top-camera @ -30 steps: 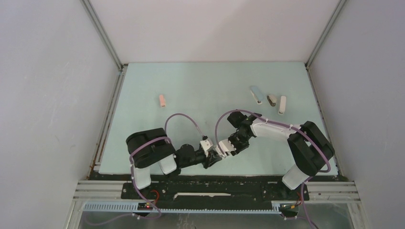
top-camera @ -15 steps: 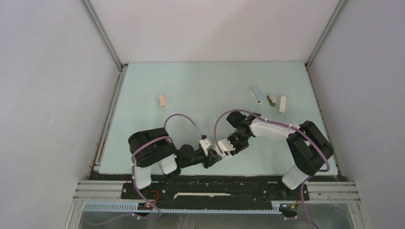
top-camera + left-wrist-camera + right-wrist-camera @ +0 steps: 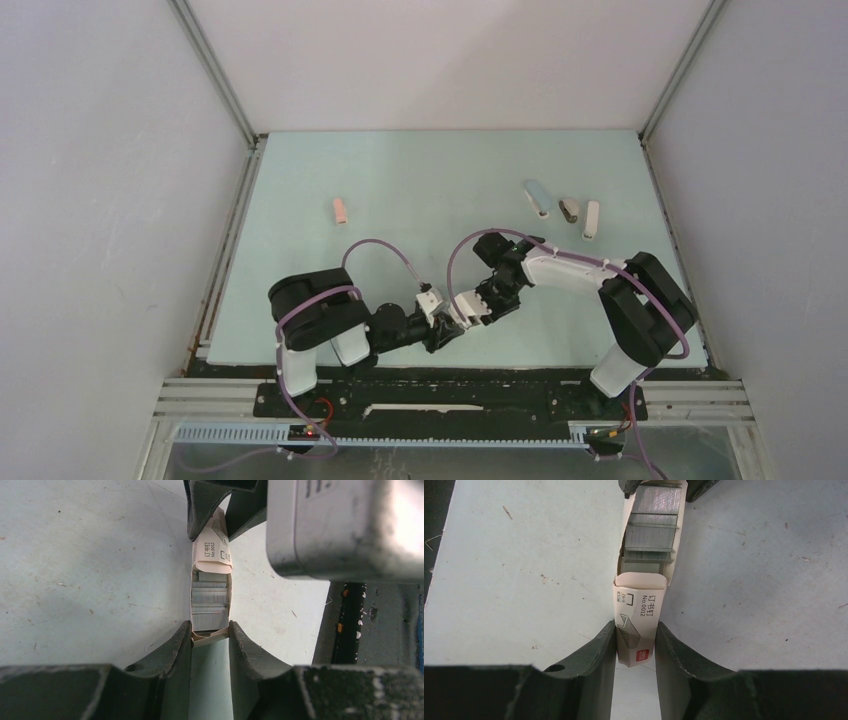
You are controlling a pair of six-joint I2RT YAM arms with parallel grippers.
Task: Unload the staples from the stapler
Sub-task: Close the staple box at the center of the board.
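My left gripper (image 3: 210, 630) is shut on the near end of a small cardboard tray (image 3: 210, 637). Silver-grey staples (image 3: 210, 600) lie in it in short strips. My right gripper (image 3: 636, 630) is shut on the white-and-red box sleeve (image 3: 638, 625), which is slid partly off the tray, so the staples (image 3: 651, 530) show. In the top view the two grippers (image 3: 447, 325) (image 3: 478, 305) meet tip to tip near the table's front edge. Three staplers lie at the back right: blue (image 3: 537, 197), grey-brown (image 3: 569, 209) and white (image 3: 591, 220). A pink one (image 3: 340, 210) lies at the left.
The pale green table (image 3: 430, 180) is walled on three sides by white panels. A black rail (image 3: 350, 615) runs along the table's front edge, close beside the grippers. Purple cables loop above both wrists.
Both grippers with the box have stayed in place. Their holds are the same.
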